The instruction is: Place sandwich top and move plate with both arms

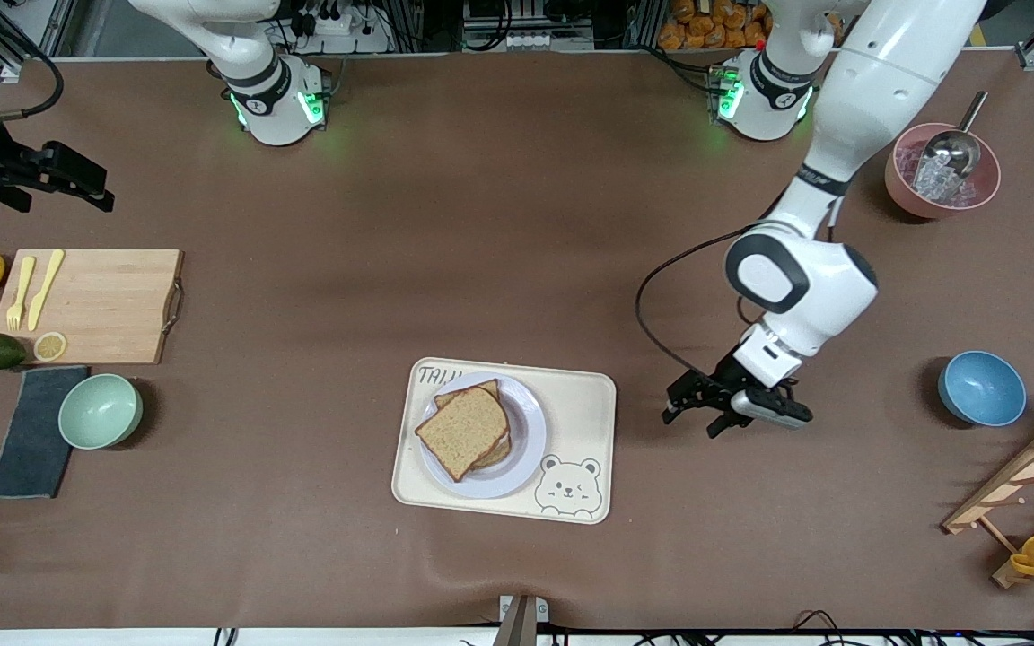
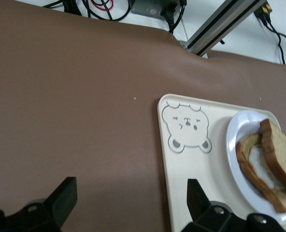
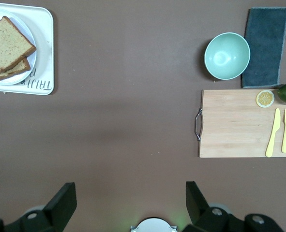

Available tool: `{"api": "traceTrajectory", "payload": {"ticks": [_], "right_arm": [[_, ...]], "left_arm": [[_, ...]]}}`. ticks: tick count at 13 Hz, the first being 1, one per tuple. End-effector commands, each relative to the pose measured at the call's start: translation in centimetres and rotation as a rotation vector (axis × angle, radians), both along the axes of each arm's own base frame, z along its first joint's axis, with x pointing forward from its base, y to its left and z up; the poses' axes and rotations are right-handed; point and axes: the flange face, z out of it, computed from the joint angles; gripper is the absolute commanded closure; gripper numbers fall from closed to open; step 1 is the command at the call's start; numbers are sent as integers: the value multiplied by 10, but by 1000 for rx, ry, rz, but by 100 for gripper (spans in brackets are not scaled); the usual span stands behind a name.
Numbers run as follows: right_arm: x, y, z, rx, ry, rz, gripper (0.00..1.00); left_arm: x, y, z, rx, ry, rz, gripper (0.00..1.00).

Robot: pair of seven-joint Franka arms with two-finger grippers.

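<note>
We see the sandwich top (image 1: 462, 432), a brown wholemeal slice with a darker crust, lying on another bread slice (image 1: 479, 395) whose crust peeks out at its 12 o'clock edge. Both sit on the plate (image 1: 530, 431), a small round pale lavender-white one, which rests on the cream bear-print tray (image 1: 584, 404) near the table's front edge. The printed bear (image 1: 568, 487) sits at the tray's 5 o'clock corner.

At 3 o'clock from the tray, the left gripper (image 1: 690, 419) hangs low over bare brown table, apart from the tray, its fingers (image 2: 63, 195) spread wide with nothing between them. Its wrist view shows the tray edge, the bear and the plate with both slices.

The right gripper (image 1: 77, 184) waits at the right arm's end of the table, at 12 o'clock from the wooden cutting board (image 1: 113, 305), fingers (image 3: 65, 198) likewise parted and empty.

On the board lie a yellow fork (image 1: 20, 292), a yellow knife (image 1: 46, 287) and a lemon slice (image 1: 50, 345). A mint bowl (image 1: 100, 411) stands at its 6 o'clock beside a dark cloth (image 1: 32, 440). A blue bowl (image 1: 982, 388) stands toward the left arm's end.
</note>
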Motion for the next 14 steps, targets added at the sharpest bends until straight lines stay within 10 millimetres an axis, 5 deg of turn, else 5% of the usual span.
{"api": "traceTrajectory", "payload": {"ticks": [1, 4, 9, 14], "right_arm": [[-4, -5, 1, -7, -5, -9, 0], [-4, -6, 1, -7, -3, -11, 0], [-4, -6, 1, -7, -5, -11, 0], [-4, -9, 0, -7, 0, -17, 0]], "left_arm": [[-17, 40, 28, 41, 25, -88, 0], [-15, 68, 56, 101, 33, -123, 0], [-4, 79, 112, 280, 209, -150, 0], [-11, 90, 198, 457, 384, -91, 0]]}}
